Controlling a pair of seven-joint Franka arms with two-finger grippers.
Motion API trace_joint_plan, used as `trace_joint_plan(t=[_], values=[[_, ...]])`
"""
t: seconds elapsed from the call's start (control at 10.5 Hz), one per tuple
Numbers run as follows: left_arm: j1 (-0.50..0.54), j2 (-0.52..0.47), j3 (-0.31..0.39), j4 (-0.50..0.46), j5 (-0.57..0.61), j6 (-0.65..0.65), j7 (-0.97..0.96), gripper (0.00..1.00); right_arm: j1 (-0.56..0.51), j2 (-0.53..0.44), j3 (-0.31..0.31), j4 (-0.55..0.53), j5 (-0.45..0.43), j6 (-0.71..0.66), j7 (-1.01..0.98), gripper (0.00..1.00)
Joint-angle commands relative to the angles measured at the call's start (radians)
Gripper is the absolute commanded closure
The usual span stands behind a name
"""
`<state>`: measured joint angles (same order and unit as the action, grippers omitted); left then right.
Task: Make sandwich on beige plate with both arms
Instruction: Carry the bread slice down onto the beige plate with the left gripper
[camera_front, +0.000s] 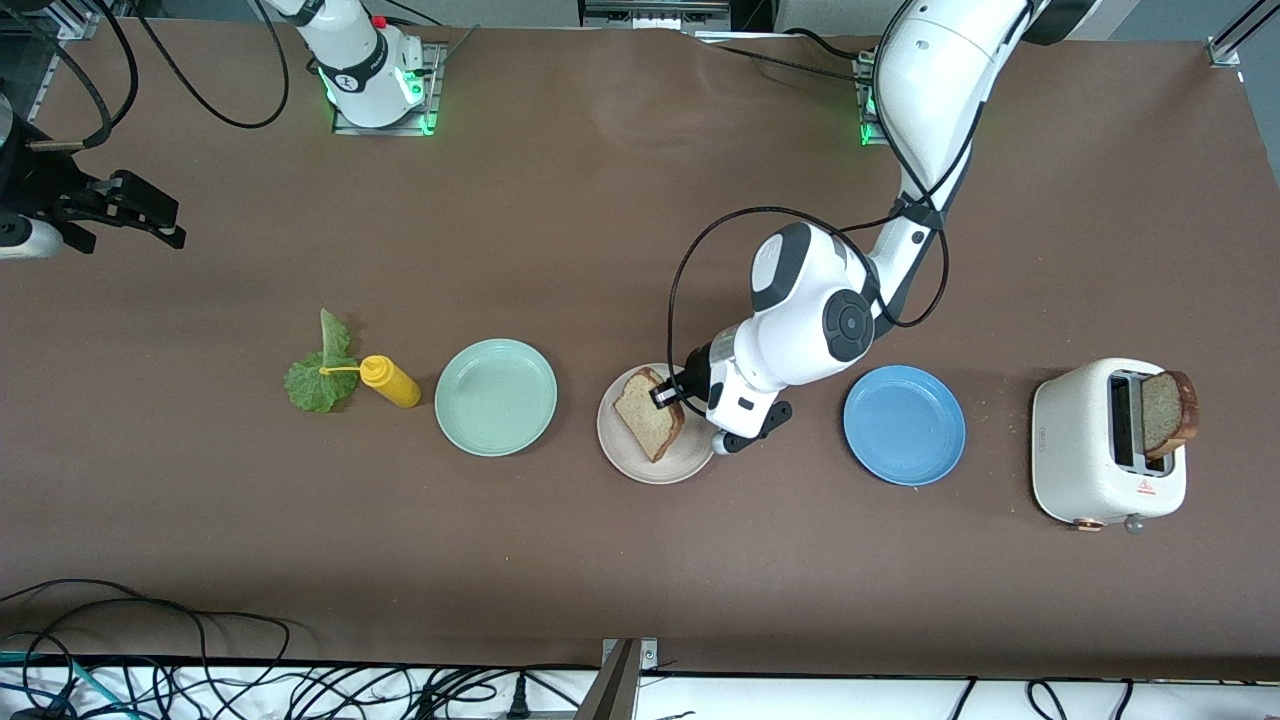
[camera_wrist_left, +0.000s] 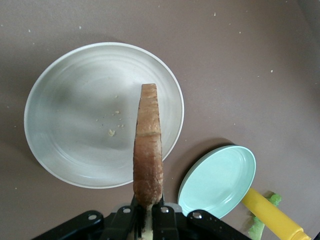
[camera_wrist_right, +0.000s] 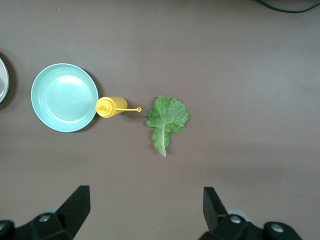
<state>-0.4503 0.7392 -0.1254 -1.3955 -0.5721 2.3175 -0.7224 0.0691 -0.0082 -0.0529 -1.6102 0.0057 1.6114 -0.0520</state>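
Observation:
My left gripper (camera_front: 668, 392) is shut on a slice of brown bread (camera_front: 648, 412) and holds it on edge, tilted, over the beige plate (camera_front: 640, 468). In the left wrist view the slice (camera_wrist_left: 148, 150) shows edge-on from the gripper (camera_wrist_left: 149, 220) over the plate (camera_wrist_left: 75, 125), which holds only crumbs. A second slice (camera_front: 1168, 412) stands in the toaster (camera_front: 1090, 450). The lettuce leaf (camera_front: 322, 375) lies on the table toward the right arm's end. My right gripper (camera_front: 160, 222) is open and empty, high over the table there; its wrist view (camera_wrist_right: 147, 200) shows the leaf (camera_wrist_right: 166, 117) below.
A yellow squeeze bottle (camera_front: 392, 381) stands between the lettuce and the mint green plate (camera_front: 496, 397), its nozzle pointing toward the leaf. A blue plate (camera_front: 904, 424) sits between the beige plate and the toaster. Cables run along the table's near edge.

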Motion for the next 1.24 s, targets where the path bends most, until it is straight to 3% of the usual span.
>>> trace_joint_plan(t=[0.0,0.86,1.14], values=[[-0.008,0.005,0.015,0.01,-0.002,0.01,0.015,1.0,0.0,-0.015,0.002,-0.011,-0.006,-0.001,0.009,0.0],[-0.019,0.019,0.021,0.001,0.006,0.008,0.005,0.97,-0.003,-0.007,0.001,-0.008,-0.004,0.009,0.009,0.0],[-0.008,0.011,0.023,0.001,0.009,-0.007,0.007,0.51,-0.002,-0.007,0.002,-0.008,-0.004,0.01,0.009,0.0]])
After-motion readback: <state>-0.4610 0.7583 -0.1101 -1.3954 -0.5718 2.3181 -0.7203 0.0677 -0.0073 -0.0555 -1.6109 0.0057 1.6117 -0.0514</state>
